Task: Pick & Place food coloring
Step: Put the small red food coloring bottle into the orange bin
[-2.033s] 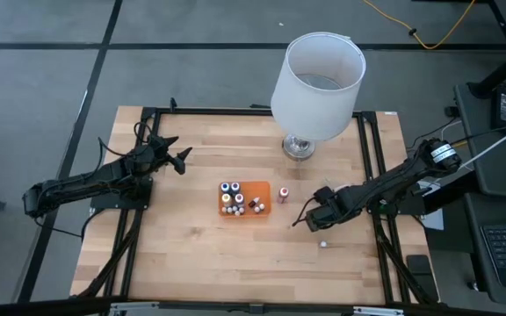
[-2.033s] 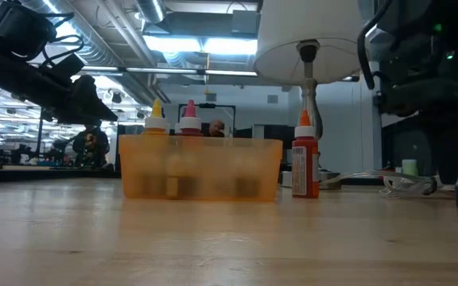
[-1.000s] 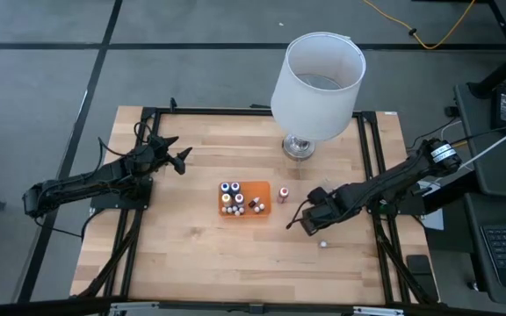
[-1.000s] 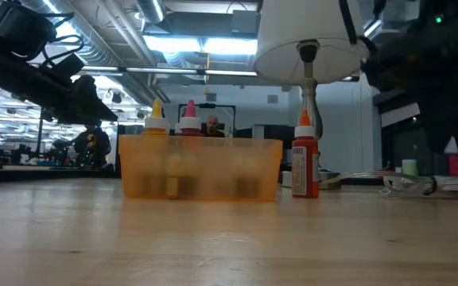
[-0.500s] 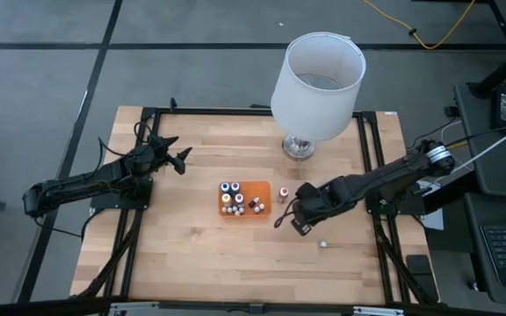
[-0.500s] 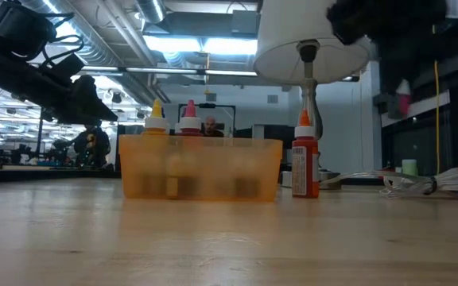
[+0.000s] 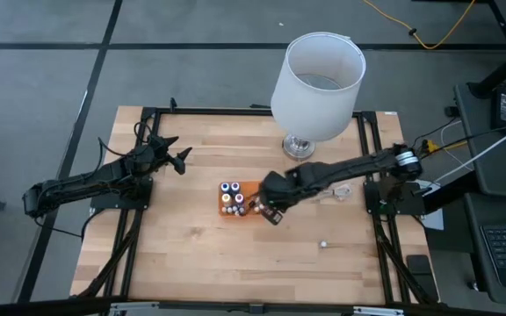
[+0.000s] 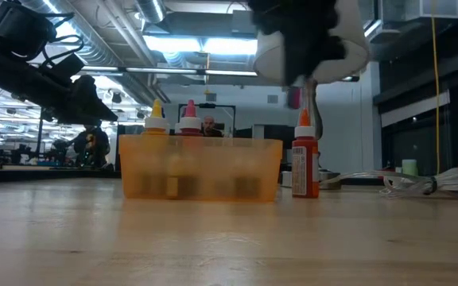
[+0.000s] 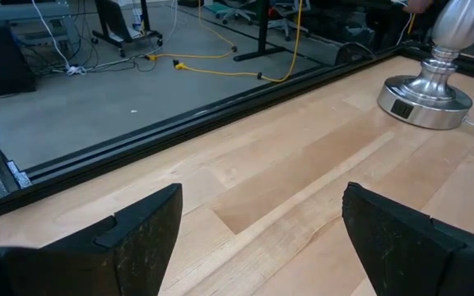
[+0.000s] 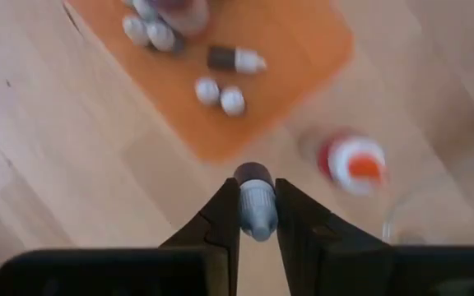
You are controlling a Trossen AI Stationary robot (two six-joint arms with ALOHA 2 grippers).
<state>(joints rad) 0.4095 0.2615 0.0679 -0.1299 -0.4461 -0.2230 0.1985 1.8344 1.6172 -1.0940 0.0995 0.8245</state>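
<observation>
Orange plastic marks the tray, taken as the landmark at the middle of the table. The right end effector is held over the tray's near right corner, clenched on 1 bottle of food coloring; in the right wrist view the bottle is seen pinched between both fingers, pale cap outward, with the tray's edge just beyond it. About 11 bottles are already inside the tray, most upright in its left half, and 1 is lying on its side. An orange-capped bottle stands on the table just right of the tray, and 1 more small bottle lies well apart from the tray, toward the table's front right. A lamp stands behind the tray to the right.

The left end effector waits well left of the tray with its fingers spread and nothing between them.

The placing step is judged to be close. The grip appears to be near the tray's rim rather than over its floor, so an early release could drop the bottle on the edge or outside. A low approach could knock the orange-capped bottle over, and a hard drop could topple the upright bottles.
</observation>
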